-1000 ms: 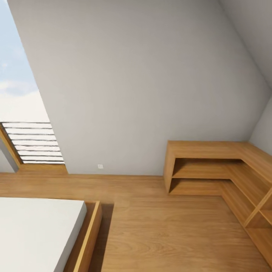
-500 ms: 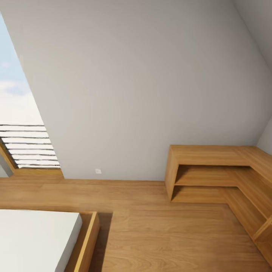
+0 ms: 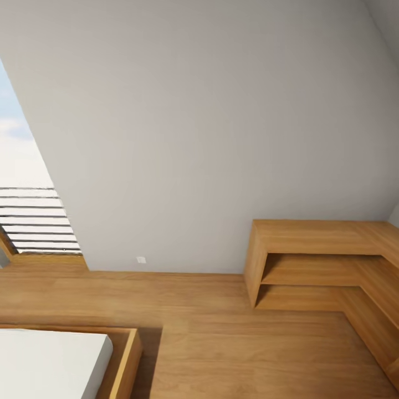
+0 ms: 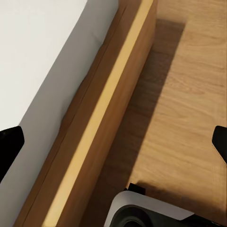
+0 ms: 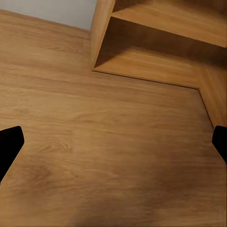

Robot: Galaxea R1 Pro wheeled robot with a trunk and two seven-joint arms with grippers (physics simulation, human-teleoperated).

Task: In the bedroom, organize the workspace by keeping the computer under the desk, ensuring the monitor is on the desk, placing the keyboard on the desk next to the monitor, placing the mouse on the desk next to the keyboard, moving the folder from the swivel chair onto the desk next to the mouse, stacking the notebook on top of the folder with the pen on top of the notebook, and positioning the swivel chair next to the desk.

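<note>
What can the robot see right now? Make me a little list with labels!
room: attic bedroom, sloped grey-white wall
floor: light wood floor
bed: white mattress in a wooden bed frame, lower left of the head view
shelves: low L-shaped wooden shelf unit in the right corner, its shelves bare
window: slatted window at left
left gripper: open, above the bed's edge
right gripper: open, above the floor

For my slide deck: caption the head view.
Sloped grey wall above a wood floor, corner shelf unit right, bed lower left.
</note>
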